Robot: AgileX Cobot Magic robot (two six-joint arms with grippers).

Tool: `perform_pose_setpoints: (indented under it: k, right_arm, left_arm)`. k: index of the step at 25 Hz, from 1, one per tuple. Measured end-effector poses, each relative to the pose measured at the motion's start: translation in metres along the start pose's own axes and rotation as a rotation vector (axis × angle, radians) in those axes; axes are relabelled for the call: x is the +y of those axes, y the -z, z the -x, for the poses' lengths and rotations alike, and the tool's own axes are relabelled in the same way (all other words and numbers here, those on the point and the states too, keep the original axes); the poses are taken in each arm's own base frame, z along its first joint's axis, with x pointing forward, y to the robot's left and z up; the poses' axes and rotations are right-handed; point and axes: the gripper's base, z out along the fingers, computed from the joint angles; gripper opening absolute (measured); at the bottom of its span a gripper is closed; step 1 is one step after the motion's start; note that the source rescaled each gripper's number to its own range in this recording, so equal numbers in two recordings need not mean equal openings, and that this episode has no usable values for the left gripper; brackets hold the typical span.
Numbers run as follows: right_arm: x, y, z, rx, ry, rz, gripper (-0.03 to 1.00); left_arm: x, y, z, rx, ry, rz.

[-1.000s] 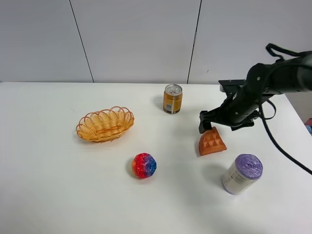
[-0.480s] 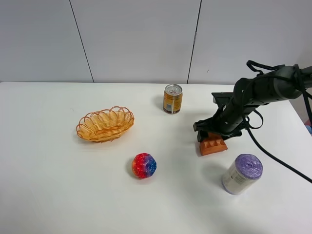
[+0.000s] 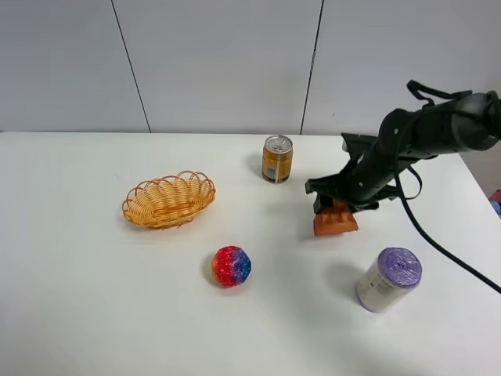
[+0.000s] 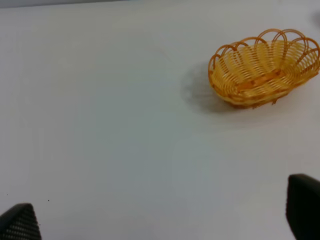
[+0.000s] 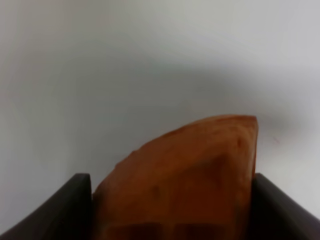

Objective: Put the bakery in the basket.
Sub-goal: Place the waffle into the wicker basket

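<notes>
The bakery, an orange-brown waffle wedge (image 3: 335, 221), is held between the fingers of my right gripper (image 3: 332, 207), right of the table's middle. In the right wrist view the wedge (image 5: 185, 175) fills the gap between the two dark fingers (image 5: 67, 212), so the gripper (image 5: 172, 202) is shut on it. The golden wicker basket (image 3: 168, 200) stands empty at the left, well apart from the wedge. It also shows in the left wrist view (image 4: 265, 70). My left gripper (image 4: 160, 215) is open over bare table short of the basket and is out of the high view.
An orange drink can (image 3: 277, 159) stands behind and left of the wedge. A red-blue speckled ball (image 3: 231, 266) lies in front of the basket. A purple-topped white cylinder (image 3: 389, 280) stands front right. The white table (image 3: 94, 313) has its right edge near my right arm.
My right gripper came down over the waffle wedge, shut on it, and has shifted it a little left and toward the back. The left arm has not moved.
</notes>
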Motion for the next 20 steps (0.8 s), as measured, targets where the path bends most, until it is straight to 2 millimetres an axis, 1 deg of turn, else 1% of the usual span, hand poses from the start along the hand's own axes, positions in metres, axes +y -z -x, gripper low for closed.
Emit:
perform_pose_setpoints:
  k: [3,6,8,10,12,13,14,15,18,19,20]
  right_arm:
    - [0.036,0.033,0.031,-0.123,0.083,0.080,0.00]
    - [0.079,0.065,0.058,-0.223,0.164,0.159,0.00]
    - [0.110,0.079,0.072,-0.270,0.235,0.205,0.00]
    - [0.140,0.082,0.084,-0.283,0.297,0.243,0.00]
    - [0.168,0.071,0.089,-0.259,0.349,0.274,0.00]
    - [0.183,0.060,0.089,-0.238,0.374,0.285,0.00]
    - [0.193,0.045,0.088,-0.203,0.392,0.290,0.00]
    - [0.207,0.039,0.087,-0.190,0.410,0.304,0.00]
    - [0.239,0.000,0.073,-0.105,0.464,0.321,0.00]
    - [0.248,-0.007,0.069,-0.089,0.479,0.330,0.00]
    - [0.255,-0.018,0.064,-0.066,0.486,0.337,0.00]
  left_arm:
    - [0.000,0.000,0.000,0.000,0.000,0.000]
    - [0.000,0.000,0.000,0.000,0.000,0.000]
    - [0.000,0.000,0.000,0.000,0.000,0.000]
    - [0.000,0.000,0.000,0.000,0.000,0.000]
    - [0.000,0.000,0.000,0.000,0.000,0.000]
    - [0.000,0.000,0.000,0.000,0.000,0.000]
    - [0.000,0.000,0.000,0.000,0.000,0.000]
    - [0.000,0.000,0.000,0.000,0.000,0.000]
    - [0.000,0.000,0.000,0.000,0.000,0.000]
    - [0.000,0.000,0.000,0.000,0.000,0.000]
    - [0.000,0.000,0.000,0.000,0.000,0.000]
